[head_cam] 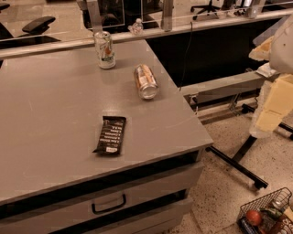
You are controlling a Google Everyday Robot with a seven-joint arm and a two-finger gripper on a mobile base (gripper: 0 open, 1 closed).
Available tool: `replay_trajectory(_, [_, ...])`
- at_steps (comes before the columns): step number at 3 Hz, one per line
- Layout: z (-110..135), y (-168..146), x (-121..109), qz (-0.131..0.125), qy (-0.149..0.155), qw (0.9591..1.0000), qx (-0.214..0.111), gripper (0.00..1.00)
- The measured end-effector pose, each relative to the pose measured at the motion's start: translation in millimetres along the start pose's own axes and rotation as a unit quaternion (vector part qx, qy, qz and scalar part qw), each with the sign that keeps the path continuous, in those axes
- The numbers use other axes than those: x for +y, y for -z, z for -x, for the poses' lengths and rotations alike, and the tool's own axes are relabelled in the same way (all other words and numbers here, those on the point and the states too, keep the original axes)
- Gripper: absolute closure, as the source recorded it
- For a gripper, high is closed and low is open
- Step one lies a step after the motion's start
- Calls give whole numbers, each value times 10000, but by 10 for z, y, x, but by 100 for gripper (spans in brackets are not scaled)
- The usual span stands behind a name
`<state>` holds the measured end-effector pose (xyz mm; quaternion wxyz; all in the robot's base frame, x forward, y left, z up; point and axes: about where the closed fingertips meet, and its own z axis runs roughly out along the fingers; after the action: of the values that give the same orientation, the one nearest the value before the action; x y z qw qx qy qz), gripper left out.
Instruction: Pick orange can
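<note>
Approach step in hand: orange can [145, 81] is lying on its side on the worktop [50, 119] near 1 o'clock, while the gripper [270, 107] is hanging at 3 o'clock, well apart, wide open, so the next move is calling for a reach toward 9 o'clock, squared across the can's body.

Office: grey desk [55, 119], swivel chairs [207, 8]; claw [268, 116] far right.
</note>
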<state>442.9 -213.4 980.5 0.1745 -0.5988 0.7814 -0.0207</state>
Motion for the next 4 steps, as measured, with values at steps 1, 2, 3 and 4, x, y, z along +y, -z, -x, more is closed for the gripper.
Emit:
replay_trajectory(1, [209, -167, -400, 371, -632, 9972, -177, 0])
replay_trajectory(2, [414, -320, -810, 627, -1475, 9868, -221, 0])
replay_trajectory(3, [669, -409, -1064, 684, -2379, 9673, -551, 0])
replay_trajectory(4, [725, -428, -1117, 674, -2914, 9523, -614, 0])
